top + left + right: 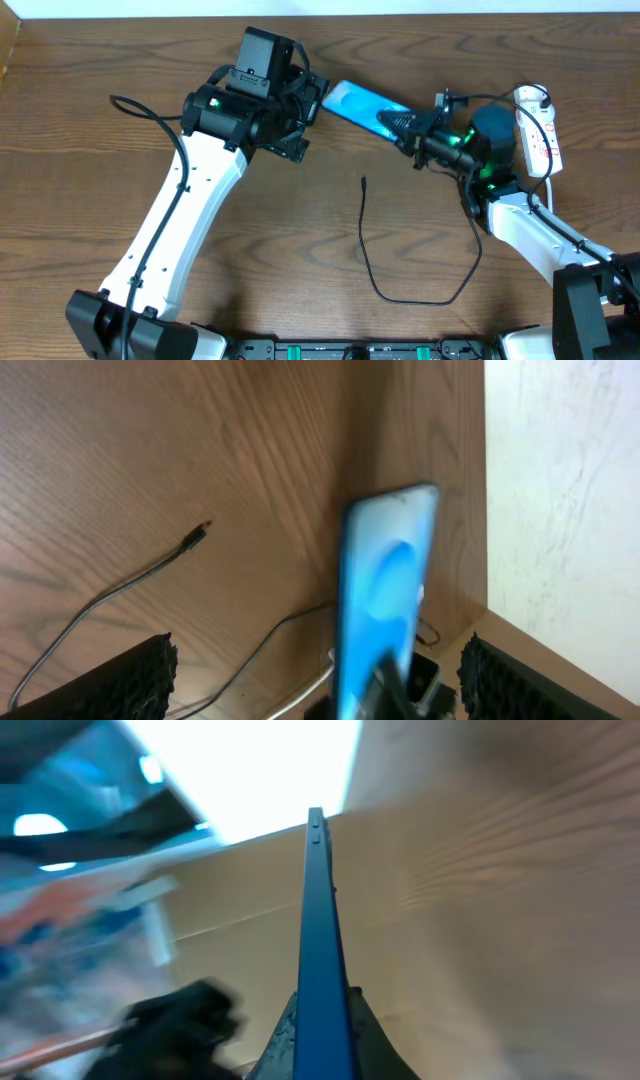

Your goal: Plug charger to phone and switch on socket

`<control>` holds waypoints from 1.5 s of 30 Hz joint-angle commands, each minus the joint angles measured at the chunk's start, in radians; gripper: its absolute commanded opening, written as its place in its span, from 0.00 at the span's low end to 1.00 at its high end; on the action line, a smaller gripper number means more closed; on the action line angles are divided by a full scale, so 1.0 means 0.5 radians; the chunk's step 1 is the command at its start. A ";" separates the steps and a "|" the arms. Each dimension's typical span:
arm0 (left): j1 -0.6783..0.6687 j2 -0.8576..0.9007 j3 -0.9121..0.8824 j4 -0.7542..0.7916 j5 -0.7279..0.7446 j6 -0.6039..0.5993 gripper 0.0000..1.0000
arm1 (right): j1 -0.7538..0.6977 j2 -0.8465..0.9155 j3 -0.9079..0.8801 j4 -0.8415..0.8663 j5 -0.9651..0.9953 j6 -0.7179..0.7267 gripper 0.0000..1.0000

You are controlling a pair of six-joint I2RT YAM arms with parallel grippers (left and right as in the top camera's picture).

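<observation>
The right gripper [320,1020] has its two black fingers [372,1038] squeezed tight on one end of the slim, flat phone with the light-blue screen [355,103]. Its wrist camera sees the phone from the thin side. The other end of the phone points at the left gripper [308,115]. That gripper's bumpy black fingers [125,680] are spread wide and hold nothing. The phone is in line with the gap between them but does not touch them. Nearer the robot, the long thin black charger cable [362,230] lies loose on the brown wooden table [80,120]. Its small plug tip [363,181] is well apart from the phone. The small white power strip with red marks [538,130] lies on the right side of the table, just beside the right arm
</observation>
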 commanded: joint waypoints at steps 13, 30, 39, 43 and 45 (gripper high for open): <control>0.007 -0.014 0.012 0.185 -0.237 -0.081 0.89 | 0.014 -0.010 0.032 0.230 -0.252 0.774 0.01; 0.002 0.132 0.011 0.187 -0.273 -0.081 0.89 | 0.109 -0.010 0.032 0.301 -0.242 0.774 0.01; 0.002 0.163 0.010 0.225 -0.286 -0.080 0.89 | 0.109 -0.011 0.032 0.403 -0.127 0.774 0.01; 0.002 0.163 0.010 0.296 -0.285 -0.079 0.89 | 0.109 -0.011 0.032 0.413 -0.078 0.774 0.01; 0.002 0.163 0.010 0.334 -0.285 -0.048 0.89 | 0.109 -0.011 0.032 0.441 -0.032 0.774 0.01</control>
